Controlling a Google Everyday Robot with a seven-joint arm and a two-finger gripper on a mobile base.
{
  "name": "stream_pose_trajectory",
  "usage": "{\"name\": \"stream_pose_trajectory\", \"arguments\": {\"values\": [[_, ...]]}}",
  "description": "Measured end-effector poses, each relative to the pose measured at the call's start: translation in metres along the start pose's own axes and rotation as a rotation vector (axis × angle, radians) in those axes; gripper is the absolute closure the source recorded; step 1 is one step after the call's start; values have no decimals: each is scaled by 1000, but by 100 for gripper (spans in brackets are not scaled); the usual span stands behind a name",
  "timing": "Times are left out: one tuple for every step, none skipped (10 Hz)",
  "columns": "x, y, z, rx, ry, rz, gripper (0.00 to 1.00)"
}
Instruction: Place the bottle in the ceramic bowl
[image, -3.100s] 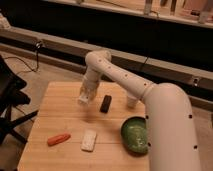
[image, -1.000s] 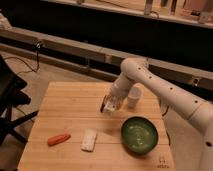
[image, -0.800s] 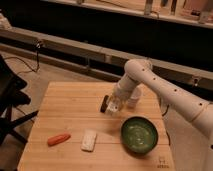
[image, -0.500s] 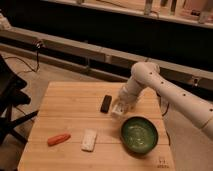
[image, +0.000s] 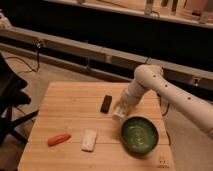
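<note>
The gripper (image: 120, 108) hangs well above the table (image: 75, 110), clamped tight on the bottle (image: 118, 113). Both sit just beside the ceramic bowl (image: 139, 136), off its far-left rim, not inside it.

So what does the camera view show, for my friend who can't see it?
The robot's gripper, shut on a small whitish bottle, hangs over the wooden table, just up and left of the green bowl. Also on the table are a black block, a white block and an orange thing.
</note>
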Motion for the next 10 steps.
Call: {"name": "stream_pose_trajectory", "arguments": {"values": [[0, 10, -2, 4, 5, 10, 88], [0, 15, -3, 5, 8, 16, 88], [-1, 17, -3, 6, 9, 20, 88], [-2, 19, -3, 8, 11, 25, 88], [-4, 23, -2, 8, 12, 33, 88], [-4, 28, -3, 10, 14, 41, 88], [-3, 34, -5, 12, 17, 51, 88], [-3, 41, -6, 13, 20, 61, 88], [-4, 43, -5, 15, 21, 66, 88], [-4, 43, -4, 15, 20, 69, 88]]}}
